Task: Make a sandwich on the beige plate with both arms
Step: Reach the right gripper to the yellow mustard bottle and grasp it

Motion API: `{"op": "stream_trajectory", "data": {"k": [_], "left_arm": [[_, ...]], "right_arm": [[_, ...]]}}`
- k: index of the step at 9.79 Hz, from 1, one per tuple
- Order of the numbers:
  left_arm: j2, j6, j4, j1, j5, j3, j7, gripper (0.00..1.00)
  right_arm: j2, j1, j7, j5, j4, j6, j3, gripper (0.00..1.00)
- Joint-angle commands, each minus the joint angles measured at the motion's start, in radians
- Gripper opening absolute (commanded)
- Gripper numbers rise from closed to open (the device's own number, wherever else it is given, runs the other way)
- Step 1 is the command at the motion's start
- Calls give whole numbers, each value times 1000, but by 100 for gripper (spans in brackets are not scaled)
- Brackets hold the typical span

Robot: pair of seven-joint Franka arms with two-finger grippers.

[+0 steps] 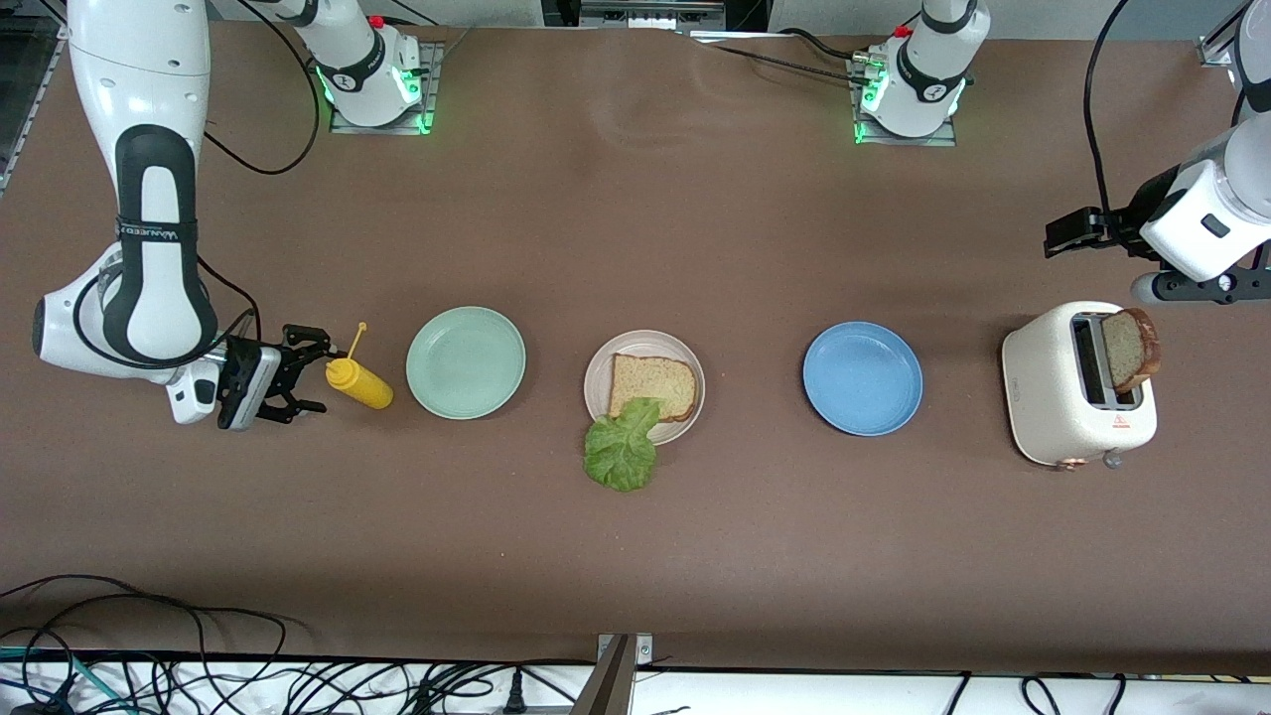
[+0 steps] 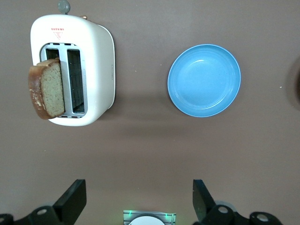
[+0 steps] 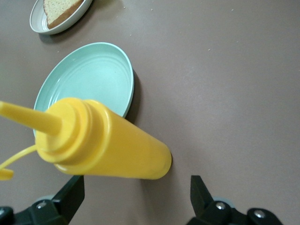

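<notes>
1. On the beige plate (image 1: 596, 382) you have one bread slice (image 1: 650, 385); the lettuce leaf (image 1: 622, 456) lies half over the rim, nearer to the front camera.
2. The second slice (image 1: 1132, 349) stands in the toaster (image 1: 1053, 392) at the left arm's end.
3. Your left gripper (image 2: 139, 199) hovers above the table near the toaster, fingers spread. Lower it straight over the slice and pinch gently.
4. Your right gripper (image 1: 298, 374), also spread, is beside the mustard bottle (image 1: 359, 382); I think it should first grasp the bottle.

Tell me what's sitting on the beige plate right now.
One slice of wholemeal bread lies on the beige plate. A lettuce leaf overlaps the slice's edge and the plate's rim, mostly resting on the table. What is under the leaf is hidden.
</notes>
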Motion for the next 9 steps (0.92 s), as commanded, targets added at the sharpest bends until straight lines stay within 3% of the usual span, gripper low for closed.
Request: {"op": "stream_trajectory", "data": {"k": [1, 9], "left_arm": [[-21, 12, -20, 0, 27, -8, -8, 100], [-25, 6, -14, 0, 38, -6, -8, 100]], "right_arm": [[23, -13, -66, 44, 11, -17, 5, 100], [28, -16, -95, 84, 20, -6, 55, 97]]}}
